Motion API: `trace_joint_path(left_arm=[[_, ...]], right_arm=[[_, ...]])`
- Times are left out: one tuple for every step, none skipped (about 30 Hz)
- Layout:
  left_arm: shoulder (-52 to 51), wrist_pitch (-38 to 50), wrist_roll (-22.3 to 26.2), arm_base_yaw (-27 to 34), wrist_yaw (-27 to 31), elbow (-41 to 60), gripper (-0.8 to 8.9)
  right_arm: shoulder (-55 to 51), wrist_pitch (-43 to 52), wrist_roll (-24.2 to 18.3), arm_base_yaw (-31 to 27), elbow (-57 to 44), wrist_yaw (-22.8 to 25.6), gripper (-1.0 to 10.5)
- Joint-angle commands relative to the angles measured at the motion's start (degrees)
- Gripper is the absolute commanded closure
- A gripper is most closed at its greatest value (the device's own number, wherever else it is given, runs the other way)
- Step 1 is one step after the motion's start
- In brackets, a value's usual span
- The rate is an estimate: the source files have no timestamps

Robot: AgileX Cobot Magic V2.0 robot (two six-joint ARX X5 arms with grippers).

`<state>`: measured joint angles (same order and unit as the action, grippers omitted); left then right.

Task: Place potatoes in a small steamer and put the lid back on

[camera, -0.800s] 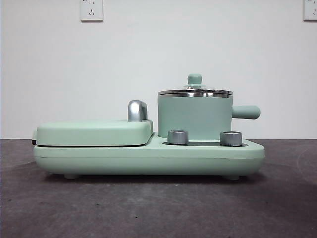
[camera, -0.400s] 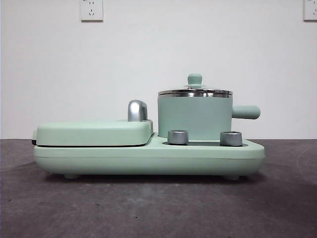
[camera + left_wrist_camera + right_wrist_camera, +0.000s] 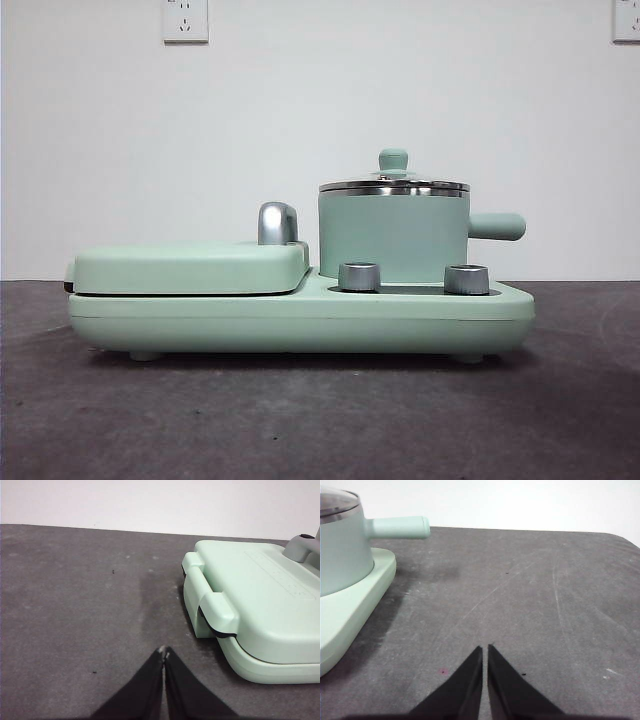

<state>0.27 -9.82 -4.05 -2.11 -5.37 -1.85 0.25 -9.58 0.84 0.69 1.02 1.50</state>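
The small steamer (image 3: 393, 238), a mint-green pot with a steel rim and a stubby side handle, stands on the right of the green appliance base (image 3: 300, 318). The glass lid (image 3: 393, 180) with its green knob sits on the pot. The pot also shows in the right wrist view (image 3: 342, 550). No potato is in view. My left gripper (image 3: 164, 652) is shut and empty over the dark table, beside the griddle end. My right gripper (image 3: 485, 650) is shut and empty over the table, off the pot's handle side. Neither arm shows in the front view.
The flat griddle with its closed cover (image 3: 190, 265) and silver handle (image 3: 277, 222) fills the appliance's left half; it also shows in the left wrist view (image 3: 255, 605). Two steel knobs (image 3: 360, 277) face front. Wall sockets (image 3: 185, 20) hang behind.
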Motion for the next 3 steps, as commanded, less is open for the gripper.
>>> trace_joint_path(left_arm=[[-0.1,0.8,-0.1,0.0,-0.2,1.0,8.08],[-0.1,0.8,-0.1,0.0,-0.2,1.0,8.08],[-0.1,0.8,-0.1,0.0,-0.2,1.0,8.08]], right_arm=[[0.0,0.6,0.2,-0.1,-0.3,0.0,9.3],[0.0,0.6,0.2,-0.1,-0.3,0.0,9.3],[0.0,0.6,0.2,-0.1,-0.3,0.0,9.3]])
